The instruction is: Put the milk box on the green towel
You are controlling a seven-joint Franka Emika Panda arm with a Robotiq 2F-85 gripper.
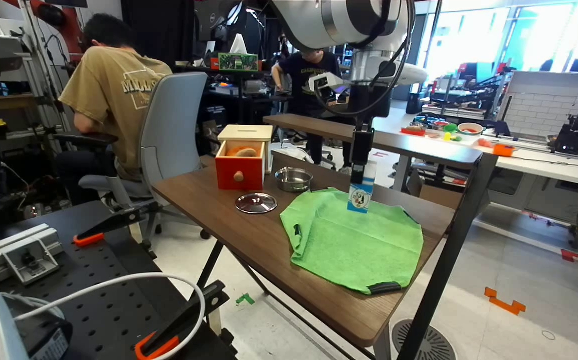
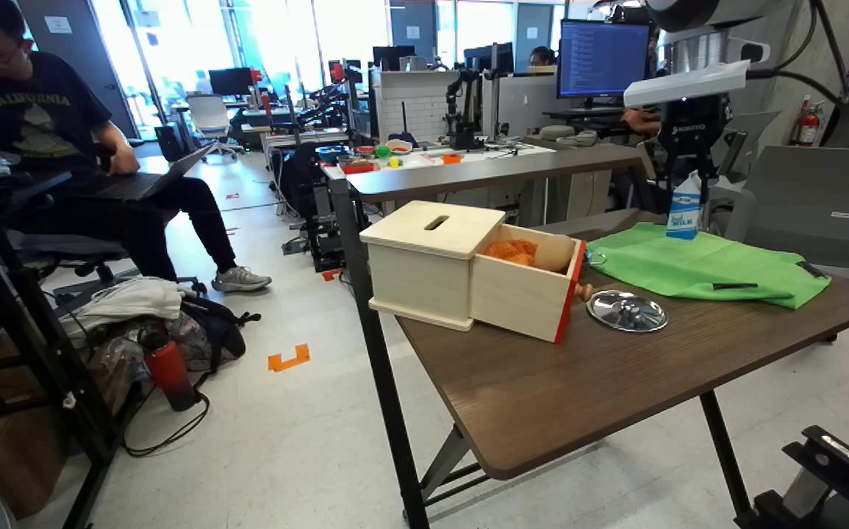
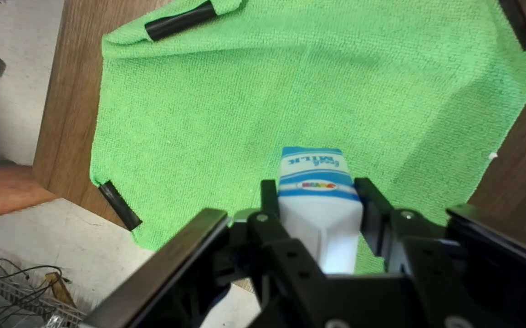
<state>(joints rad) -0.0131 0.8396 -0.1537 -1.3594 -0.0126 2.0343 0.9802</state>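
Holding the milk box (image 3: 317, 171): gripper (image 3: 316, 191) is clasping it, fingers (image 3: 269, 198) bearing on both sides. It's standing over the green towel (image 1: 354, 250) in all three views; can't tell whether the base is touching cloth or hanging just above.

Occlusions: in an exterior view the near finger (image 1: 357, 175) is covering part of the milk box's upper half and hiding its mate. Blurred gripper body is blocking the bottom of the wrist view, some towel included. Arm (image 1: 309, 22) is getting cropped up top in both exterior views. Drawer box (image 2: 424, 272) is screening the pot (image 1: 294, 179) in an exterior view, just a metal loop (image 2: 597, 257) peeking past. Drawer contents are showing as an orange mass (image 2: 516, 251) and a tan rounded thing (image 2: 554, 253), neither identifiable.

Orientation: long axis is running close to vertical, peaked top pointing up. It's leaning slightly in both exterior views; can't separate tilt from lens. Round emblem (image 1: 360, 197) is facing the camera in an exterior view; in the wrist view MILK lettering (image 3: 316, 160) is reading upside down.
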